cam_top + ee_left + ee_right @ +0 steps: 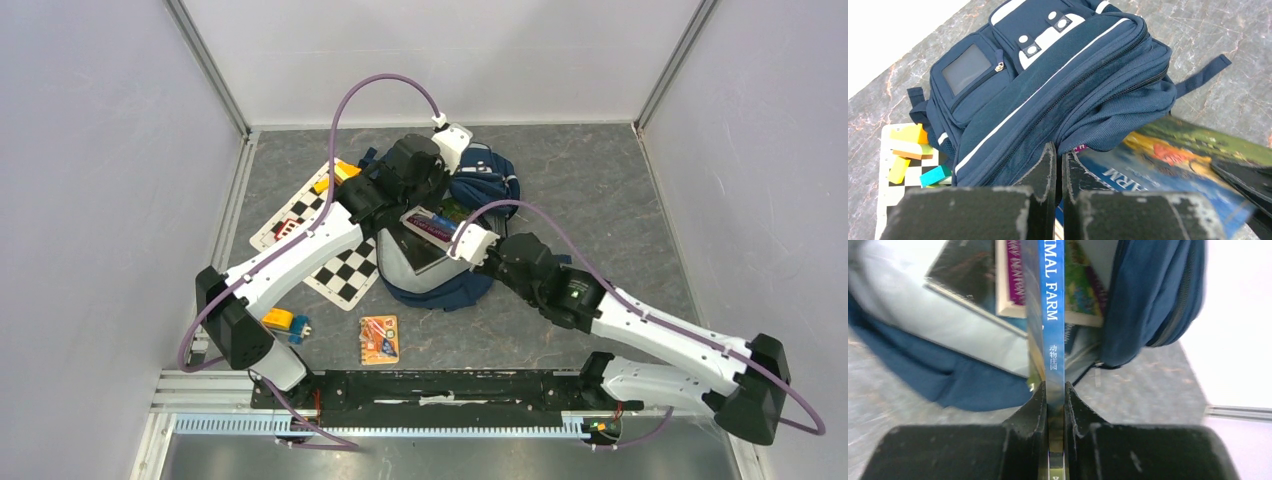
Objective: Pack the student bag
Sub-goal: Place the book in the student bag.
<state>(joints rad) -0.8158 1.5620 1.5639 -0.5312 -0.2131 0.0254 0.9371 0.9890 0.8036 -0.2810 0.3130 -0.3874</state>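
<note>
The navy student bag point(490, 180) lies mid-table with its mouth open toward me, grey lining point(415, 265) showing. In the left wrist view the bag point(1048, 75) shows zip pockets and white stripes. My left gripper point(1058, 155) is shut on the edge of the bag's upper flap, at the mouth point(412, 200). My right gripper point(1054, 392) is shut on a blue "Animal Farm" book point(1054, 315), held by its spine, its far end inside the bag's mouth point(435, 222). The book also shows in the left wrist view point(1168, 160). A purple-spined book point(1015, 275) lies inside the bag.
A chessboard point(345, 270) lies left of the bag with coloured blocks point(340, 175) at its far end, also in the left wrist view point(908, 140). Yellow and blue blocks point(285, 322) and a small orange booklet point(379, 338) lie near the front. Walls enclose three sides.
</note>
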